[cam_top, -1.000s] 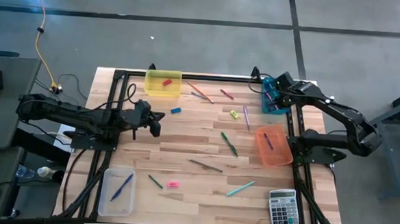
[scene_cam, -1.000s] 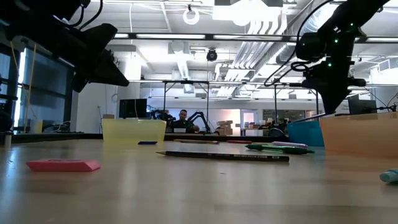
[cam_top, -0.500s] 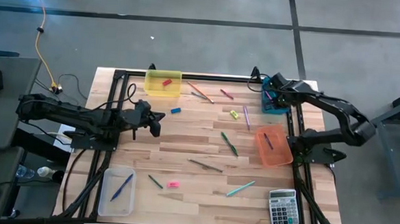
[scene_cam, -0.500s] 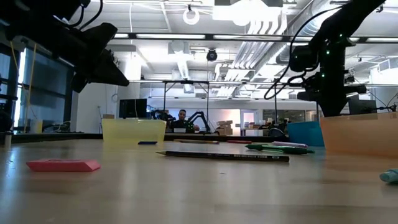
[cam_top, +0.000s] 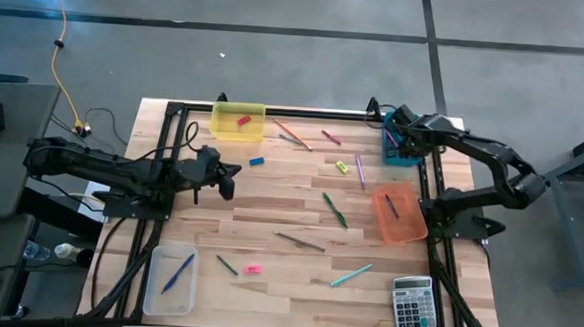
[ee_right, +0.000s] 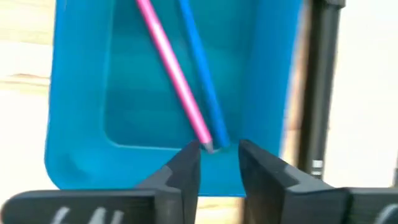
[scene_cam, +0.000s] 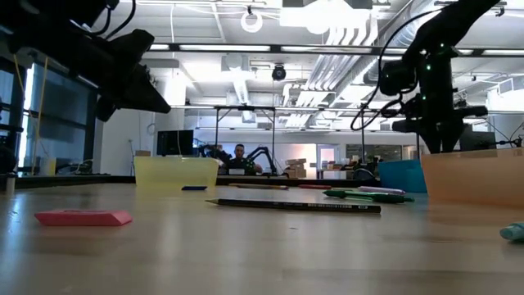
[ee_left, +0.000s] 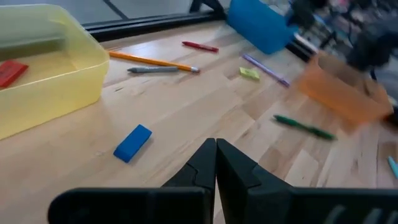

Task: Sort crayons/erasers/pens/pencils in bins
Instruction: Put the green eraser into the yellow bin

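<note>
The right gripper hangs directly over the teal blue rectangular plastic bin at the far right corner of the wooden surface. Its two dark fingers stand a narrow gap apart, with nothing clamped between them. Just beyond the fingertips, inside that bin, lie a long thin pink stick and a long thin blue stick, side by side, their near ends right at the gap.

The left gripper hovers above the surface at the left side, its fingers pressed together and holding nothing. Just ahead of it a small chunky blue eraser lies flat on the wood. Farther beyond stands the translucent yellow plastic bin, with a short red eraser inside.

Well toward the near edge from the left gripper, a flat pink eraser lies on the bare wood, and a pale yellow eraser rests between the two grippers.
</note>
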